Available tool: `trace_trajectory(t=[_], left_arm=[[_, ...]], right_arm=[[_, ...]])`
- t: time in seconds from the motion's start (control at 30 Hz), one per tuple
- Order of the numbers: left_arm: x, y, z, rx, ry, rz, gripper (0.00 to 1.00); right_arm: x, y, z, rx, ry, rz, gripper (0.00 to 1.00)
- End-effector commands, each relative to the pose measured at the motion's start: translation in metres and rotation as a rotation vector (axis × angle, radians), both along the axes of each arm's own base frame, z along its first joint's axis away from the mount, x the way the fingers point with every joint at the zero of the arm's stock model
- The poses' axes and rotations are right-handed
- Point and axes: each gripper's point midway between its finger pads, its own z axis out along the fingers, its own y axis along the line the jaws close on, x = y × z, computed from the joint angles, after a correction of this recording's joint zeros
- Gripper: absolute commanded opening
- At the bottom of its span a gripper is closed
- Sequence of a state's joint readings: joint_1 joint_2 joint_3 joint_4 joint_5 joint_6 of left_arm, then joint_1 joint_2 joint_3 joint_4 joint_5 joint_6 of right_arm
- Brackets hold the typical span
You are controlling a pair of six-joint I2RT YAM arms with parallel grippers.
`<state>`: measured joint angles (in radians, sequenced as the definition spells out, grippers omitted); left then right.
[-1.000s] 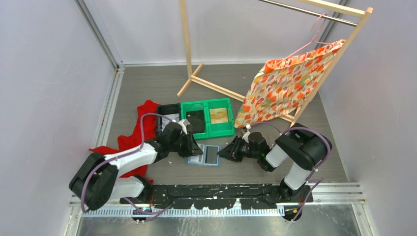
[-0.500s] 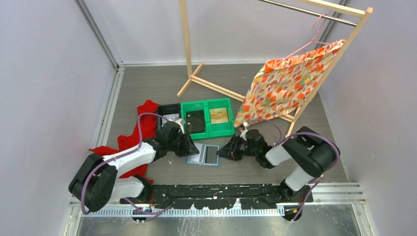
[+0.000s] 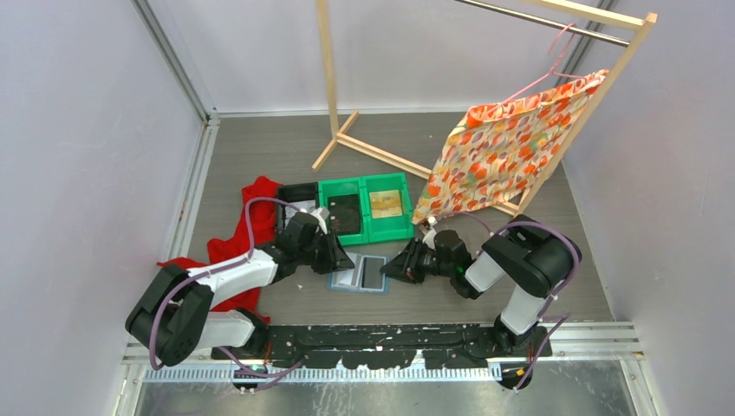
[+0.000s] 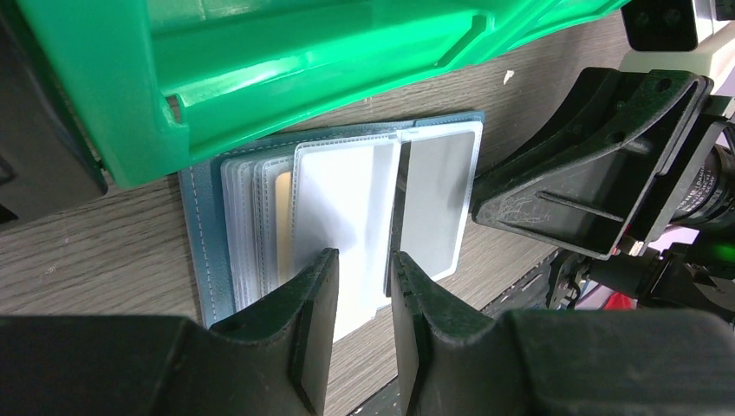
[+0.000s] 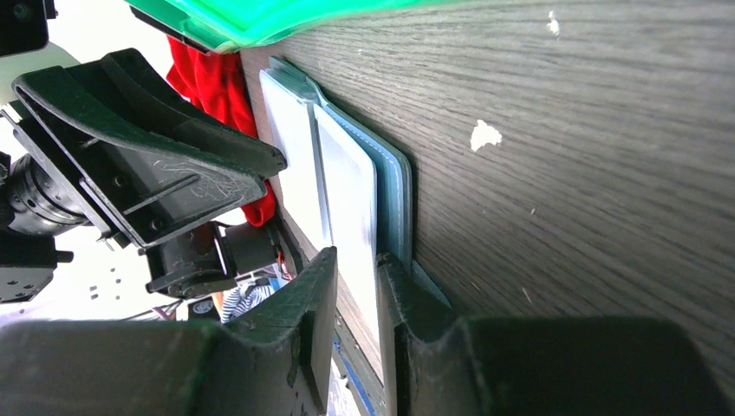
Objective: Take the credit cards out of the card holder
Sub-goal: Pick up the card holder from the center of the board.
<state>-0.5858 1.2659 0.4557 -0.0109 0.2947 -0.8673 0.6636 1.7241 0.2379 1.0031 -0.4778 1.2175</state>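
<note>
The slate-blue card holder (image 3: 360,274) lies open on the table in front of the green bins. In the left wrist view (image 4: 198,247) its pale sleeves fan out, with a whitish card (image 4: 342,217) and a greyish card (image 4: 440,204) on top. My left gripper (image 4: 362,299) hovers over the whitish card's near edge, jaws a narrow gap apart, holding nothing. My right gripper (image 5: 355,299) is at the holder's right edge (image 5: 394,195). Its jaws straddle the pale card edge (image 5: 355,217) with a gap left. In the top view both grippers, left (image 3: 340,258) and right (image 3: 390,268), flank the holder.
Two joined green bins (image 3: 364,208) and a black tray (image 3: 297,198) stand just behind the holder. A red cloth (image 3: 236,241) lies left under my left arm. A wooden rack (image 3: 381,156) with a patterned cloth (image 3: 503,147) stands at the back right.
My right arm's elbow has shifted slightly and its gripper stays at the holder's right edge. My left gripper has edged a little toward the holder. The holder has not moved.
</note>
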Motion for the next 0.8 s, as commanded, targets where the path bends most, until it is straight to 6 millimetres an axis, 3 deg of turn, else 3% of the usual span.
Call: trace_trajectory(t=[0.0, 0.43, 0.57, 0.67, 0.77], left_arm=[[-0.031, 0.047, -0.056, 0.228, 0.140, 0.044, 0.32], [-0.033, 0.045, -0.058, 0.207, 0.144, 0.043, 0.32], [-0.032, 0.043, -0.054, 0.197, 0.139, 0.044, 0.32], [-0.031, 0.041, -0.045, 0.180, 0.129, 0.044, 0.32], [-0.029, 0.037, -0.023, 0.144, 0.101, 0.043, 0.32]], right_arm=[[-0.007, -0.001, -0.007, -0.019, 0.009, 0.015, 0.28], [-0.004, 0.010, 0.002, 0.058, 0.001, 0.037, 0.25], [-0.005, 0.010, -0.001, 0.070, 0.009, 0.029, 0.15], [-0.005, 0.010, 0.002, 0.083, 0.001, 0.026, 0.09], [-0.006, 0.010, 0.010, 0.104, -0.015, 0.029, 0.03]])
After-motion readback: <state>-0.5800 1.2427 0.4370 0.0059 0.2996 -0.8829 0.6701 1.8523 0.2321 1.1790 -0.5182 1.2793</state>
